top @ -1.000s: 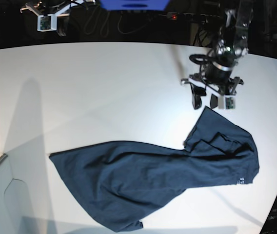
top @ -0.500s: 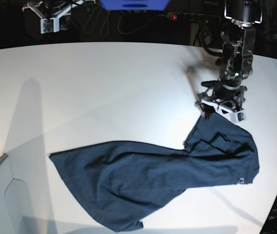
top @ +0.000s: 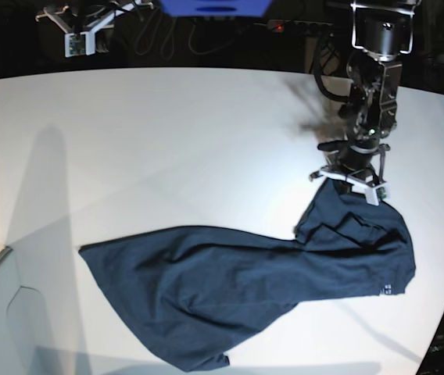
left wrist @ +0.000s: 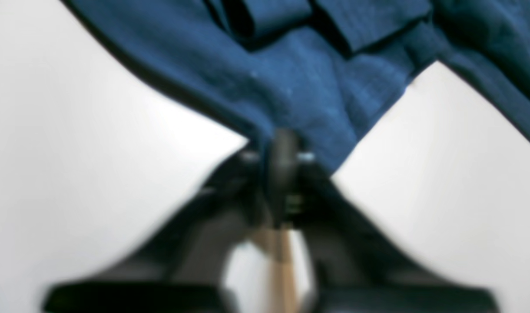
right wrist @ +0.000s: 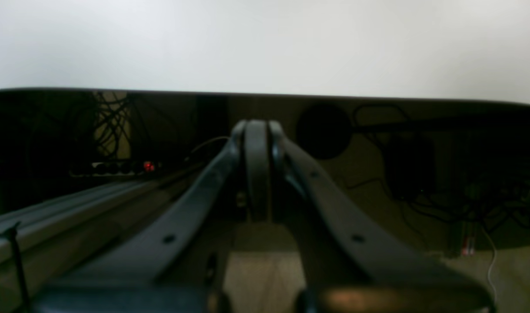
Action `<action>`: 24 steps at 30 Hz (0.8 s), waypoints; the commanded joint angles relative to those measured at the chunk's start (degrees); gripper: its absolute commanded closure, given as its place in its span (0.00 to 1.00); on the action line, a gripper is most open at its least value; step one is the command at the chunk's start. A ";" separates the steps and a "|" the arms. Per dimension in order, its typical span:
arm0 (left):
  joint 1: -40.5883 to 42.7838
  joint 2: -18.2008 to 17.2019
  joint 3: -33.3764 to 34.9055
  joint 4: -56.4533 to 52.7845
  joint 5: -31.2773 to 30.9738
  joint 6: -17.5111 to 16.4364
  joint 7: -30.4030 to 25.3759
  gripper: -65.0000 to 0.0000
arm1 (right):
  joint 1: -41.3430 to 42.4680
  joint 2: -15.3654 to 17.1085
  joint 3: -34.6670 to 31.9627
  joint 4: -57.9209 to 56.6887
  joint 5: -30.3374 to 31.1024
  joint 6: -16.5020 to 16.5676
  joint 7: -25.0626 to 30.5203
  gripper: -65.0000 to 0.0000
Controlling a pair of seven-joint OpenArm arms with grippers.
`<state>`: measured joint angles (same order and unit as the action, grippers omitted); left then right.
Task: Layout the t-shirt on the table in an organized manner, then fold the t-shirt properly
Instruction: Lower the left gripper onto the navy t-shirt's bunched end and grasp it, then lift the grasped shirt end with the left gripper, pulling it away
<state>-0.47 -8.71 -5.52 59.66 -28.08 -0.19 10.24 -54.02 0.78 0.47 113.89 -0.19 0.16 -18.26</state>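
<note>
Left gripper [top: 350,181] has dropped onto the t-shirt [top: 245,281], jaws now pinched on its far tip. T-shirt: navy, crumpled, lying unmoved along the table's [top: 167,133] near-right edge. Right gripper [right wrist: 256,143] closed empty, beyond the far-left edge.

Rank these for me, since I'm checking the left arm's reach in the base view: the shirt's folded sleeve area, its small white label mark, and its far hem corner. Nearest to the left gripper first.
1. Folded sleeve area, just below the left gripper.
2. White label mark, lower down near the t-shirt's right edge.
3. Far hem corner, across the table on the view's left.
</note>
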 commanded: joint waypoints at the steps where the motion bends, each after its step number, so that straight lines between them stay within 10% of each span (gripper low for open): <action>1: 0.16 -0.04 0.11 -0.01 0.08 0.32 2.64 1.00 | -0.53 -0.03 0.10 0.88 -0.12 -0.03 1.07 1.00; 24: 21.44 -4.61 -22.92 19.77 0.08 -0.21 2.64 1.00 | 14.94 0.32 -3.15 0.88 -0.12 0.14 1.07 1.00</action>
<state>20.80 -12.53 -27.94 78.43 -28.14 -0.21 14.06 -38.65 0.93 -2.94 113.82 -0.16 0.23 -18.70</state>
